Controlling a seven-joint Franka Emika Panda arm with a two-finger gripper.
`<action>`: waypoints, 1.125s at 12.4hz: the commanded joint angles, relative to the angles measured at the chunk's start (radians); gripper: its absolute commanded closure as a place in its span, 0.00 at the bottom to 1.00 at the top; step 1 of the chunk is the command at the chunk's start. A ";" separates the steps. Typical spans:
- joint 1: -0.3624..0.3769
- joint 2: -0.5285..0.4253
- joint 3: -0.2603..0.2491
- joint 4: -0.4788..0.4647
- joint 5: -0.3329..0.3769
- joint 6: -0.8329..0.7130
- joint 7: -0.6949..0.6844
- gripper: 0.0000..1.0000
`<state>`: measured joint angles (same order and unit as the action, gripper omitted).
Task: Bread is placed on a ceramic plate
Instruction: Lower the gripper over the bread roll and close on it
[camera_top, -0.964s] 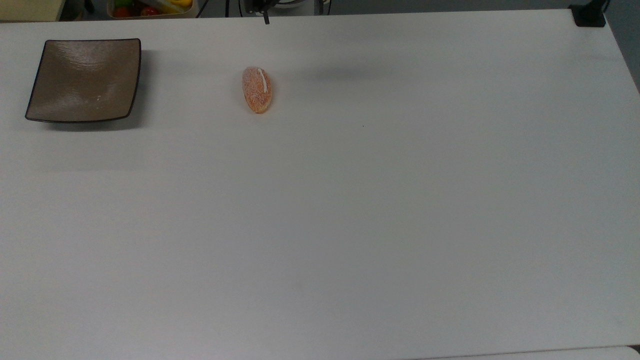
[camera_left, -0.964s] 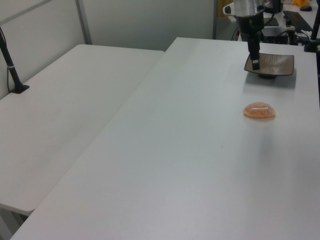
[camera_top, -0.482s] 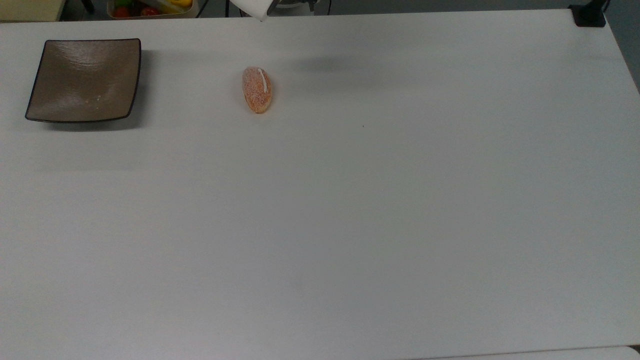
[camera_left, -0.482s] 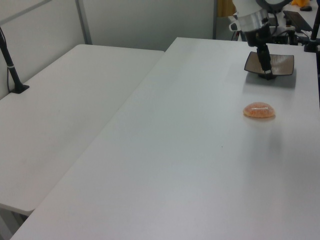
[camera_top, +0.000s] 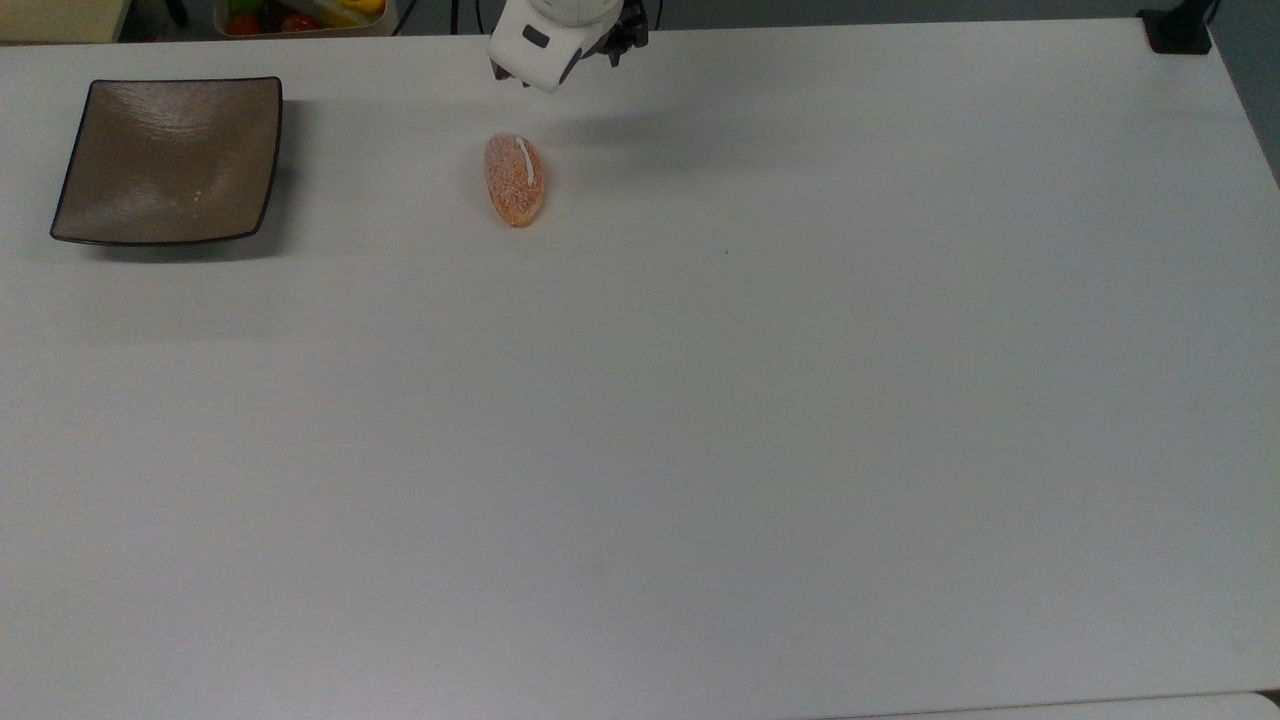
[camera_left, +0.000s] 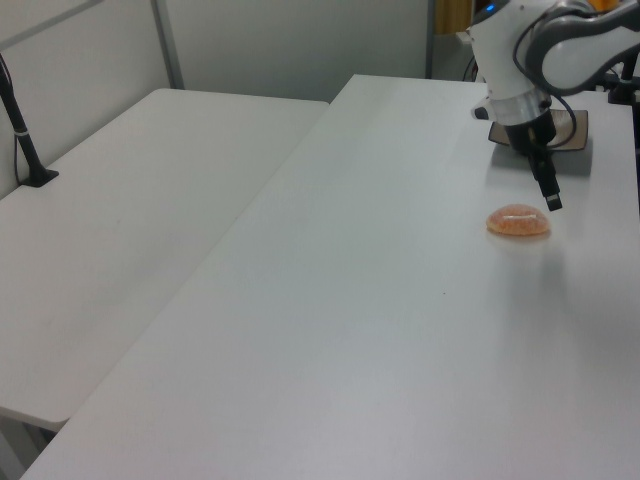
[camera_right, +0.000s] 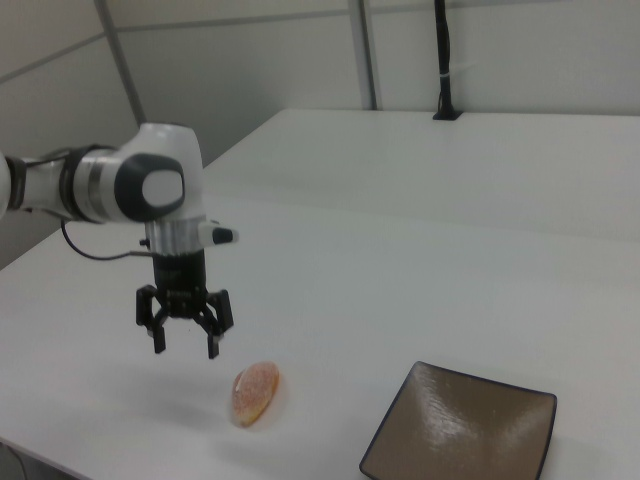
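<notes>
On table — bread apart from bare ceramic plate; gripper spread above.

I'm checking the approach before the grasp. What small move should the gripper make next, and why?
Probably shift over the bread and descend: the gripper hangs open above the table, short of the roll and not touching it; the ceramic plate holds no bread.

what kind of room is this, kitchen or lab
Probably a robot lab rather than a kitchen: a Franka arm with its open claw hangs over a bare white table, which holds just a bread roll and a square brown plate, with plain partition walls behind.
</notes>
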<state>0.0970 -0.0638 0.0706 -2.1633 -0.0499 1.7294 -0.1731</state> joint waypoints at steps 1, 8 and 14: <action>-0.074 -0.076 0.011 -0.180 -0.008 0.291 -0.017 0.00; -0.128 -0.045 0.005 -0.358 -0.008 0.771 -0.014 0.00; -0.137 -0.002 0.005 -0.359 -0.013 0.802 -0.025 0.07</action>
<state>-0.0300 -0.0761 0.0707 -2.5053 -0.0500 2.5045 -0.1756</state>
